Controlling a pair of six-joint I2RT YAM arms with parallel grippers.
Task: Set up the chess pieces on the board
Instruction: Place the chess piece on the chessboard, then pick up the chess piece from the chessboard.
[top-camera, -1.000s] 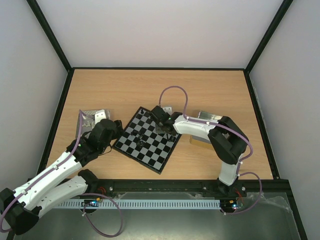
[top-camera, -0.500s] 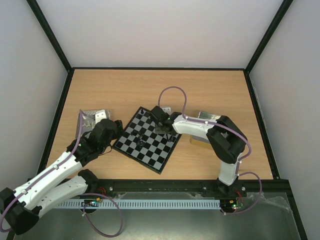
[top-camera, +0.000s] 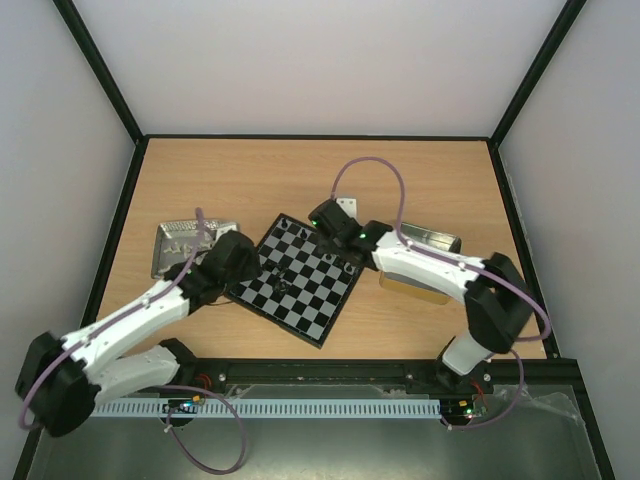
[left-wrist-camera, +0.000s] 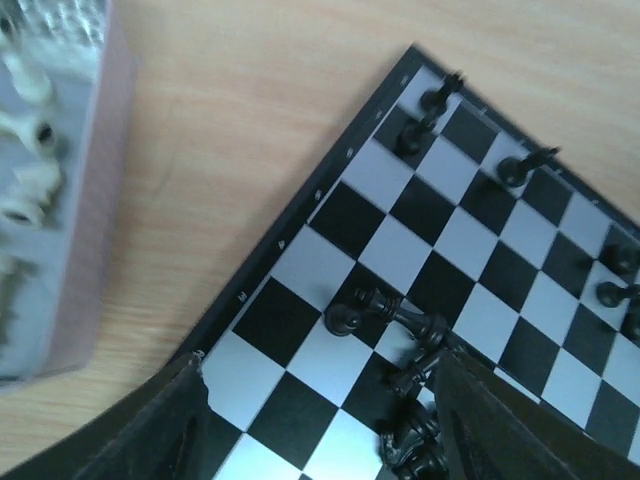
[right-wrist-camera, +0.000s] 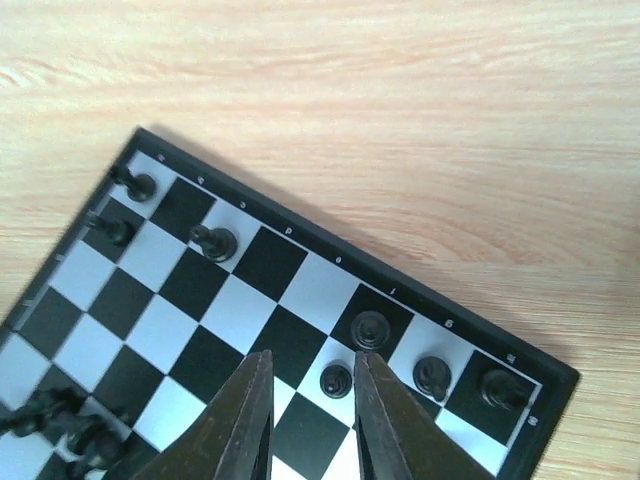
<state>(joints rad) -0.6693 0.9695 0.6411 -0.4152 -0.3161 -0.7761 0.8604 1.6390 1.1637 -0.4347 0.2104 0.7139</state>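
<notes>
Tiny black chess pieces (right-wrist-camera: 370, 328), black-and-silver board (right-wrist-camera: 318, 290)

I work in a robotics lab cell: a bare wooden worktop (top-camera: 300, 170) boxed in by plain white panels (top-camera: 320, 60) on black framing (top-camera: 100, 70). My left arm (top-camera: 120, 335) and right arm (top-camera: 430, 265) are bolted to a rail (top-camera: 320, 375) along its near edge, trailing purple cables (top-camera: 366, 161).

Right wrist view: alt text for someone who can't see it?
A chessboard corner on a wooden table, small black chess pieces standing along its far edge. The right gripper hovers open and empty above it.
</notes>
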